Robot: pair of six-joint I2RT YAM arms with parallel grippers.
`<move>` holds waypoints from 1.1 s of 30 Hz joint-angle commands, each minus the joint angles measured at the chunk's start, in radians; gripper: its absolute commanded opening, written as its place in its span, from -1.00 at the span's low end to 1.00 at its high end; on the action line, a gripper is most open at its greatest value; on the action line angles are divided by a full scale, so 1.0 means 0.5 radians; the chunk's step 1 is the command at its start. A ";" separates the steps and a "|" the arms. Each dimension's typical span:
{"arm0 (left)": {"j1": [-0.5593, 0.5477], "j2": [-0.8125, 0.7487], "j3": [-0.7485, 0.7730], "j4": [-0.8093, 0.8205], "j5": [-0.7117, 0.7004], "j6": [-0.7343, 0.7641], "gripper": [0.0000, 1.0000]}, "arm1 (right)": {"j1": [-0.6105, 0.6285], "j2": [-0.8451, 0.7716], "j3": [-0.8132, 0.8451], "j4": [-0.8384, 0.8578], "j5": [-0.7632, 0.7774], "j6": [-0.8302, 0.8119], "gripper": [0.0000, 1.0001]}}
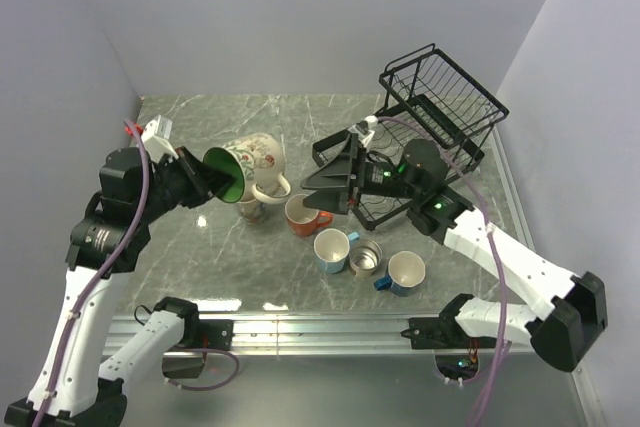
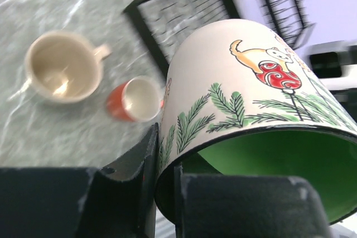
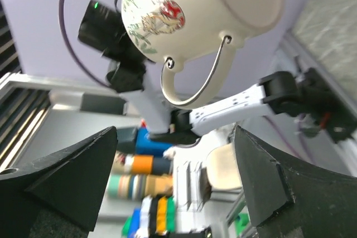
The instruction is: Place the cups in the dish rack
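My left gripper (image 1: pixel 210 178) is shut on the rim of a cream mug with a green inside (image 1: pixel 250 160), one finger inside and one outside, and holds it on its side above the table. In the left wrist view the gripper (image 2: pixel 165 163) pinches that mug's wall (image 2: pixel 234 82). My right gripper (image 1: pixel 335 184) is open and empty, pointing at the held mug from the right. In the right wrist view the gripper (image 3: pixel 175 163) faces the mug (image 3: pixel 195 4). On the table stand a small cream mug (image 1: pixel 249 211), an orange mug (image 1: pixel 301 215), two blue mugs (image 1: pixel 331 250) (image 1: pixel 405 272) and a steel cup (image 1: pixel 366 258). The black wire dish rack (image 1: pixel 442 102) stands at the back right.
The rack's lower tray (image 1: pixel 330 147) lies just behind my right gripper, its raised basket further right. The enclosure walls close in on the left, back and right. A metal rail (image 1: pixel 320 327) runs along the near edge.
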 commanded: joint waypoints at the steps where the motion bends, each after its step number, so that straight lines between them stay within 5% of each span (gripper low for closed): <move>1: -0.005 0.000 0.048 0.684 0.233 -0.108 -0.99 | 0.069 0.118 0.070 0.356 -0.105 0.242 0.82; 14: -0.005 0.046 -0.008 0.887 0.393 -0.167 -0.99 | 0.180 0.474 0.208 0.945 -0.007 0.580 0.65; 18: -0.008 0.031 -0.047 0.917 0.377 -0.179 -0.99 | 0.198 0.569 0.328 0.945 -0.047 0.586 0.29; 24: -0.011 0.046 -0.045 0.930 0.322 -0.167 -0.99 | 0.208 0.649 0.362 0.976 -0.035 0.613 -0.66; 25: -0.011 0.049 -0.047 0.930 0.322 -0.164 -0.99 | 0.202 0.655 0.362 0.982 -0.029 0.617 -0.96; 31: -0.014 0.058 -0.026 0.805 0.234 -0.075 -0.99 | 0.199 0.628 0.349 1.068 0.039 0.586 -1.00; 33: -0.014 0.068 0.026 0.716 0.169 -0.011 -0.85 | 0.198 0.594 0.380 0.955 0.082 0.473 -1.00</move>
